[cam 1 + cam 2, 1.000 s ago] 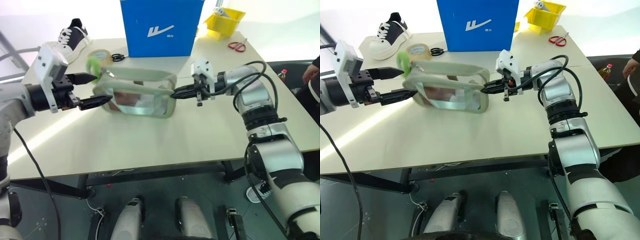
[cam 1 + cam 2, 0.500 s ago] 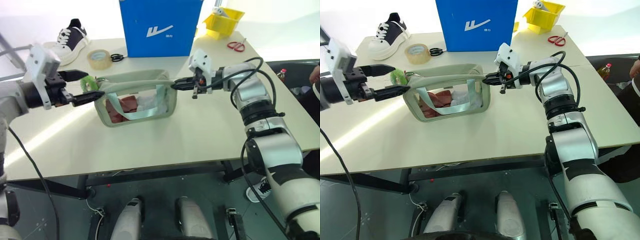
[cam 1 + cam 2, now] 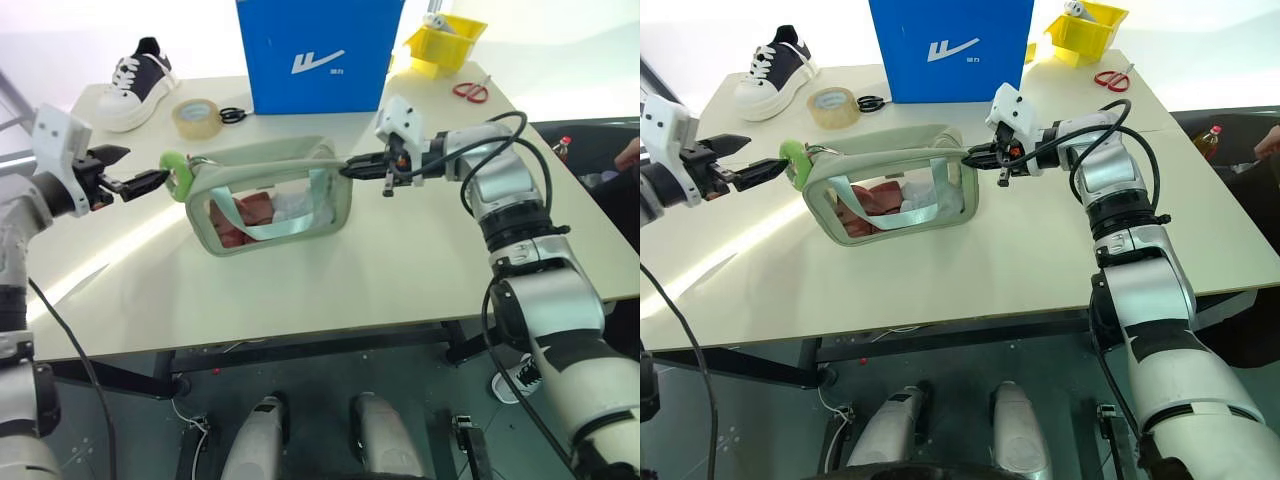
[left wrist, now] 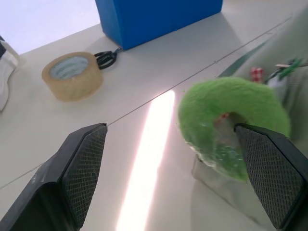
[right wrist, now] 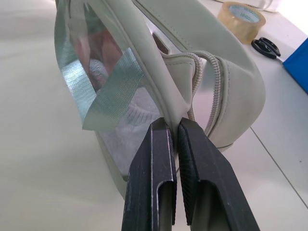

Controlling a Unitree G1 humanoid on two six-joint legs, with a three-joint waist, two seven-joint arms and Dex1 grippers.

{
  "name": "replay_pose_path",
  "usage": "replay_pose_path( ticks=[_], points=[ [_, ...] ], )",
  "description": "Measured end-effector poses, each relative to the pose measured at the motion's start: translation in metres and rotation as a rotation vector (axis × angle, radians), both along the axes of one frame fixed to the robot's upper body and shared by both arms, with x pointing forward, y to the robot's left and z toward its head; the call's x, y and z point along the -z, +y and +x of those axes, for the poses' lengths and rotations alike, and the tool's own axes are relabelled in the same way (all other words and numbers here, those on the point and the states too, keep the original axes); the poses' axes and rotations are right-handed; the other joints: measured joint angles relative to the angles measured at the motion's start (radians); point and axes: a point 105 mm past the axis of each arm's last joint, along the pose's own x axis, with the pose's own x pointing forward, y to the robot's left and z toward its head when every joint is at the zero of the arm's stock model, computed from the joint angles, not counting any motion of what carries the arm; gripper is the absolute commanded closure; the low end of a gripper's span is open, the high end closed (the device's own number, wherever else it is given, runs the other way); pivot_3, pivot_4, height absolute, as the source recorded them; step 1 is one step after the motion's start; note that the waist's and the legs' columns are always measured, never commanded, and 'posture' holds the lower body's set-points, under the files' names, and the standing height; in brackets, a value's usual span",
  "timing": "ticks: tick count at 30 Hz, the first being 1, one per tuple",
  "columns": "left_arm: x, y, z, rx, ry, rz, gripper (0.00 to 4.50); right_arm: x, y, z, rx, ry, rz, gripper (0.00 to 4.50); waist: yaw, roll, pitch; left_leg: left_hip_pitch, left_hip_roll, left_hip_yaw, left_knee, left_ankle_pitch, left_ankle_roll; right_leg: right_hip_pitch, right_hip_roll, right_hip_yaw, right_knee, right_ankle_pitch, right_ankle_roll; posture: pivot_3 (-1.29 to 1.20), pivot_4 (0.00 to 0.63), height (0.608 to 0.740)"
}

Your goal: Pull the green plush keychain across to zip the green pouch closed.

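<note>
Mid-desk: right gripper (image 5: 174,139) pinching green pouch (image 3: 275,195) end; left gripper (image 4: 173,159) wide open beside green plush keychain (image 3: 179,174).

The red contents (image 3: 252,212) of the green pouch (image 3: 285,160), between the two hands, show only through its clear face, partly crossed by the mint strap (image 3: 275,226); what they are cannot be told. Where the right hand (image 5: 174,129) pinches the pouch's end, its fingertips cover the fabric they clamp. In the left wrist view the far finger (image 4: 272,171) of the left hand (image 3: 145,180) hides part of the green plush keychain (image 4: 231,122), and whether it touches the plush cannot be told. Beyond the left hand, the sneaker (image 4: 6,72) is cut off by the left wrist view's edge. Beyond the right hand, the blue box (image 3: 320,50) runs off the top edge.
</note>
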Motion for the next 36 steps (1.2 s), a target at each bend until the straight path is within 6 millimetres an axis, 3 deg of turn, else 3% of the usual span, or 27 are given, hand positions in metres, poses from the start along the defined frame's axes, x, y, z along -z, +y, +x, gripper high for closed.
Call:
replay_pose_path(
  ticks=[8, 11, 18, 23, 27, 30, 32, 36],
  points=[
    [0.014, -0.008, 0.013, 0.018, 0.017, -0.011, 0.00, -0.001, 0.001, -0.001, 0.002, -0.003, -0.001, 4.48, 0.001, 0.000, 0.000, 0.000, 0.000, 0.000, 0.000, 0.000, 0.000, 0.000, 0.000, 0.000, 0.001, 0.000, 0.000, 0.00, 0.150, 0.740],
    [0.018, -0.011, 0.015, 0.033, 0.019, -0.022, 0.89, -0.002, 0.001, 0.000, 0.004, -0.004, 0.000, 4.50, 0.001, 0.000, 0.000, 0.000, 0.000, 0.000, 0.000, 0.000, 0.000, 0.000, 0.000, 0.000, 0.001, 0.000, 0.000, 0.00, 0.150, 0.740],
    [0.014, -0.014, 0.013, 0.060, 0.017, -0.029, 4.45, -0.002, 0.000, 0.001, 0.016, -0.010, 0.002, 4.50, 0.001, 0.000, 0.000, 0.000, 0.000, 0.000, 0.000, 0.000, 0.000, 0.000, 0.000, 0.000, 0.001, 0.000, 0.000, 0.00, 0.150, 0.740],
    [0.000, -0.017, 0.015, 0.067, -0.022, -0.031, 4.45, -0.003, 0.000, 0.002, 0.024, -0.018, 0.005, 4.50, 0.001, 0.000, 0.000, 0.000, 0.000, 0.000, 0.000, 0.000, 0.000, 0.000, 0.000, 0.000, 0.001, 0.000, 0.000, 0.00, 0.150, 0.740],
    [-0.037, -0.026, 0.016, 0.095, -0.102, -0.060, 4.45, -0.003, 0.001, 0.002, 0.027, -0.025, 0.006, 4.50, 0.001, 0.000, 0.000, 0.000, 0.000, 0.000, 0.001, 0.000, 0.000, 0.000, 0.000, 0.000, 0.001, 0.000, 0.000, 0.00, 0.150, 0.740],
    [-0.057, -0.046, 0.010, 0.171, -0.149, -0.025, 4.45, -0.003, 0.001, 0.003, 0.029, -0.026, 0.007, 4.50, 0.001, 0.000, 0.000, 0.000, 0.000, 0.000, 0.001, 0.000, 0.000, 0.000, 0.000, 0.000, 0.002, 0.000, 0.000, 0.00, 0.150, 0.740],
    [-0.052, -0.064, 0.008, 0.232, -0.144, 0.021, 4.45, -0.003, 0.001, 0.003, 0.031, -0.027, 0.008, 4.50, 0.001, 0.000, 0.000, 0.000, 0.000, 0.000, 0.001, 0.000, 0.000, 0.000, 0.000, 0.000, 0.002, 0.000, 0.000, 0.00, 0.150, 0.740],
    [-0.016, -0.094, 0.013, 0.312, -0.057, 0.074, 4.45, -0.003, 0.001, 0.003, 0.033, -0.028, 0.008, 4.50, 0.001, 0.000, 0.000, 0.000, 0.000, 0.000, 0.001, 0.000, 0.000, 0.000, 0.000, 0.000, 0.002, 0.000, 0.000, 0.00, 0.150, 0.740]
  ],
)
